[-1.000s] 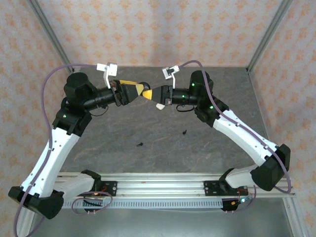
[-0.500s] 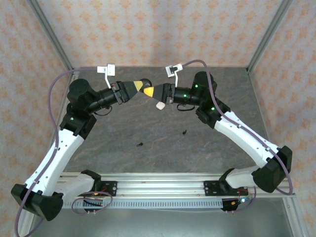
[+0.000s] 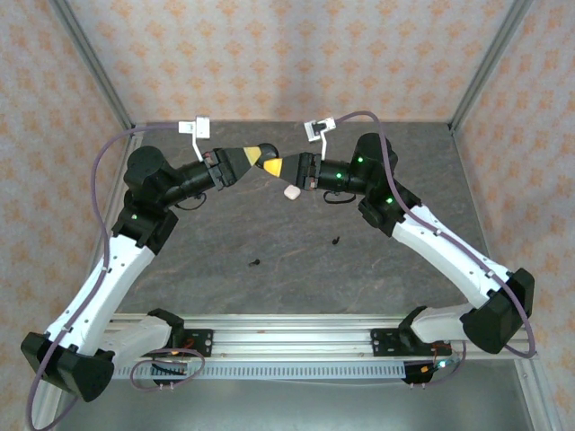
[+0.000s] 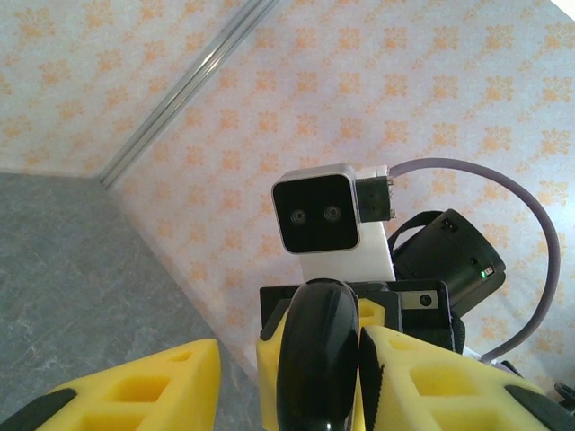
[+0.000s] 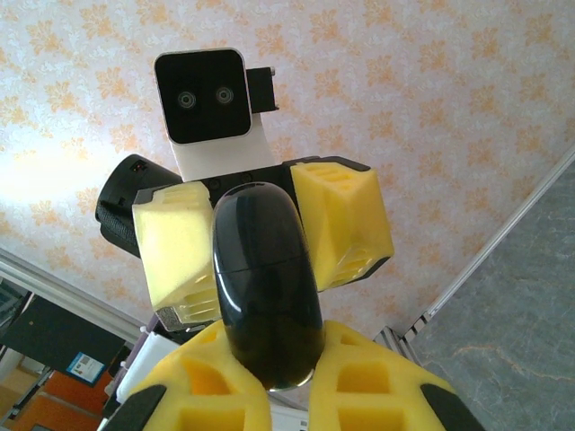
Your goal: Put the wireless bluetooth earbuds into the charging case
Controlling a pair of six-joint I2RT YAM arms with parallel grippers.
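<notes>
A glossy black charging case (image 3: 266, 150) hangs closed above the back of the table, between the two grippers. My right gripper (image 3: 275, 167) is shut on its lower end (image 5: 268, 305), and both yellow fingers (image 5: 377, 386) press its sides. My left gripper (image 3: 260, 154) straddles the case's other end (image 4: 319, 359) from the opposite side and stands open. One of its fingers (image 4: 431, 377) touches the case and the other (image 4: 135, 386) stands off it. Two black earbuds (image 3: 254, 263) (image 3: 335, 240) lie on the table. The white earbuds are out of view.
A small white case (image 3: 291, 191) lies on the dark grey table (image 3: 207, 242), just below the joined grippers. Patterned walls and metal posts close in the back and sides. An aluminium rail (image 3: 296, 339) runs along the near edge by the arm bases.
The two grippers, joined at the black case, have barely moved. The left gripper has turned slightly. The earbuds and white case have not moved.
</notes>
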